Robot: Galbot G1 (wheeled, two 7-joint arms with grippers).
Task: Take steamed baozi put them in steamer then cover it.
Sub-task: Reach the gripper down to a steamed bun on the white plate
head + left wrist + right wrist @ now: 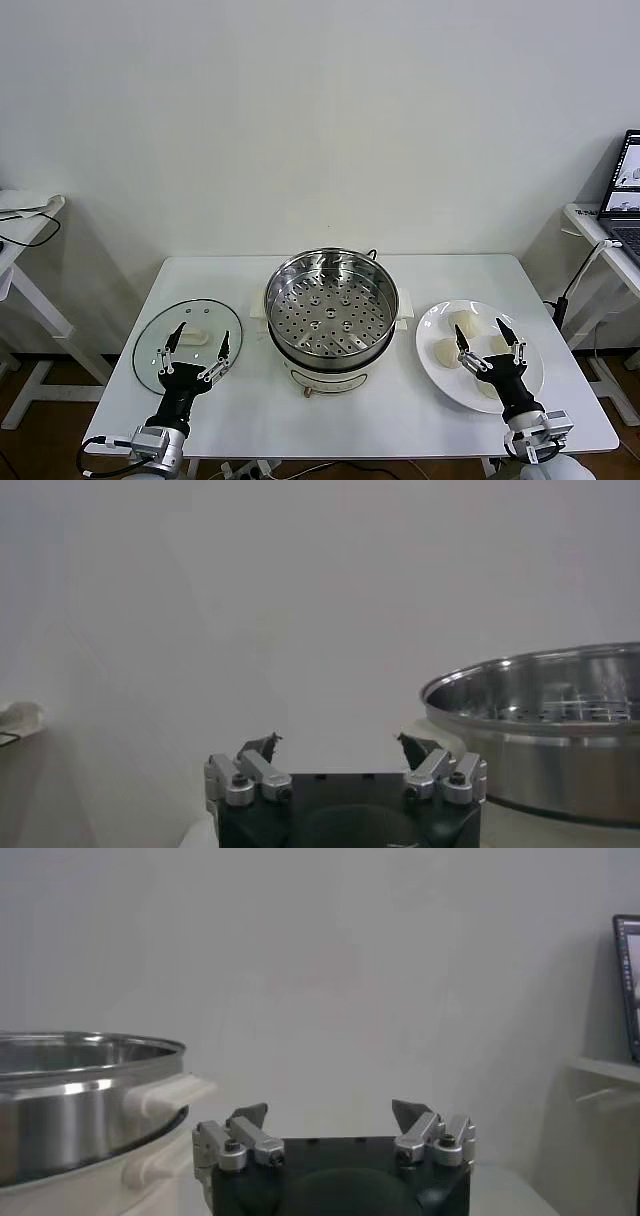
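The steamer (330,310), a shiny steel pot with a perforated tray on a white base, stands uncovered at the table's middle; its rim also shows in the left wrist view (540,705) and the right wrist view (80,1088). To its left the glass cover (160,350) lies flat. My left gripper (203,332) (338,740) hovers open over the cover, holding nothing. On the right, cream steamed baozi (460,321) (445,352) (497,343) rest on a white plate (430,365). Above that plate my right gripper (479,326) (329,1108) is open and empty, hiding part of it.
The white table (240,280) ends close in front of both arms. A side desk with a laptop (628,190) stands at the far right. Another white desk (20,215) with a cable sits at the far left. A plain wall is behind.
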